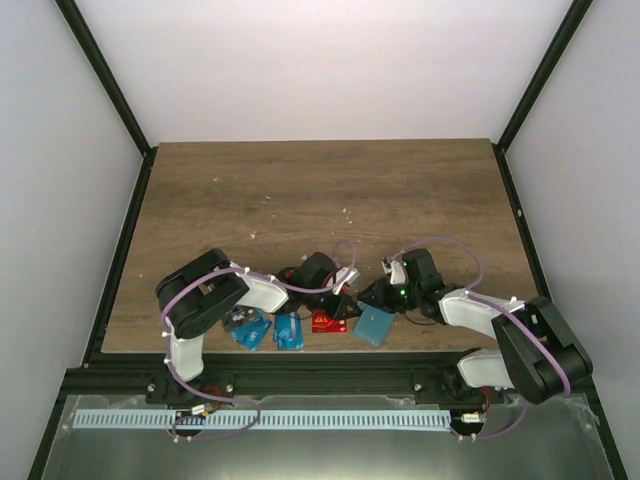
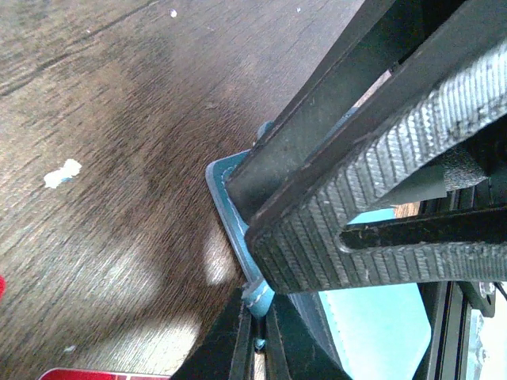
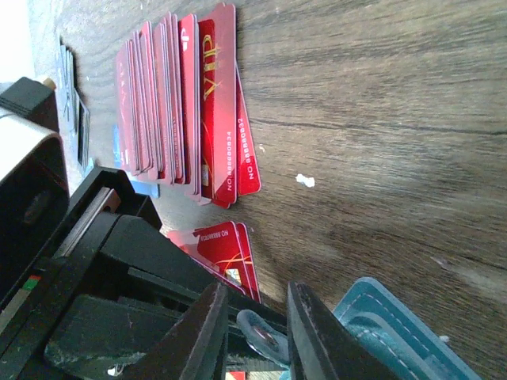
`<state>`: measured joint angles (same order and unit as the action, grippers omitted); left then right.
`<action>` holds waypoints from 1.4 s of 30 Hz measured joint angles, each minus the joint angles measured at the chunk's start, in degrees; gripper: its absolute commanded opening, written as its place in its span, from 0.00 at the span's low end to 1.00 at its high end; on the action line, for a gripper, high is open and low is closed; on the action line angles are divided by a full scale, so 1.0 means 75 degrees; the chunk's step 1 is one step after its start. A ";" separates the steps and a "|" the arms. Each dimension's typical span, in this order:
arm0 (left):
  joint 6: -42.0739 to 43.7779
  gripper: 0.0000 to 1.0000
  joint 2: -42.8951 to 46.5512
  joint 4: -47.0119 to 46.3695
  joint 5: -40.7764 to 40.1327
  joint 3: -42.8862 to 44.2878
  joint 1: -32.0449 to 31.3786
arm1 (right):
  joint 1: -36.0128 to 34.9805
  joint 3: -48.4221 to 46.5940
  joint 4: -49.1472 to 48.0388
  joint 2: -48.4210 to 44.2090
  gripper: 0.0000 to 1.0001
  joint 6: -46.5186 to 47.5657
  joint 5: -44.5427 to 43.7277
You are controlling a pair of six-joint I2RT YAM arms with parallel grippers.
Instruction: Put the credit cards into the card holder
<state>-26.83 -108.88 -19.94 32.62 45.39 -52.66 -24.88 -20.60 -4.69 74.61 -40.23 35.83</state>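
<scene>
The teal card holder lies near the table's front edge, between both arms. My left gripper is shut on a corner seam of the card holder. My right gripper faces it; its jaws stand a little apart with a teal flap of the card holder between them, not pinched. Red credit cards lie fanned on the wood, with two more red ones closer. The red cards sit just left of the holder.
Blue cards and a dark-patterned pile lie left of the red ones by the front edge. The right gripper's ribbed finger fills the left wrist view. Black frame rails border the table; the wood behind the arms holds only small white specks.
</scene>
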 measured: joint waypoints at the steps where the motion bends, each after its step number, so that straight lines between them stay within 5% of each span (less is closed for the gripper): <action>1: 0.0003 0.05 0.0000 0.0015 0.0000 0.0006 0.0000 | 0.0006 0.0017 -0.0009 0.0000 0.23 0.0015 0.0023; 21: -0.0023 0.08 0.0000 0.0125 0.0119 0.0050 0.0000 | 0.0006 0.0184 -0.0233 -0.0204 0.01 0.0073 0.0452; 25: -0.0041 0.14 0.0000 0.0125 0.0146 0.0050 0.0000 | 0.0006 0.0181 -0.0216 -0.0187 0.01 0.0087 0.0425; 32: -0.0090 0.39 0.0093 0.0117 0.0254 0.0082 -0.0026 | 0.0006 0.0166 -0.0122 -0.0216 0.01 0.0134 0.0297; 39: -0.0219 0.37 0.0962 0.0545 -0.0667 -0.0064 -0.0035 | 0.0006 0.0166 -0.0131 -0.0213 0.01 0.0137 0.0277; 42: -0.0210 0.26 0.1530 0.0833 -0.1268 -0.0204 -0.0119 | -0.0003 0.0166 -0.0125 -0.0189 0.01 0.0137 0.0280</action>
<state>-28.40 -97.41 -13.69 23.11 43.86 -53.56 -24.91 -19.35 -5.63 73.19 -39.20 37.93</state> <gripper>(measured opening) 0.363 0.014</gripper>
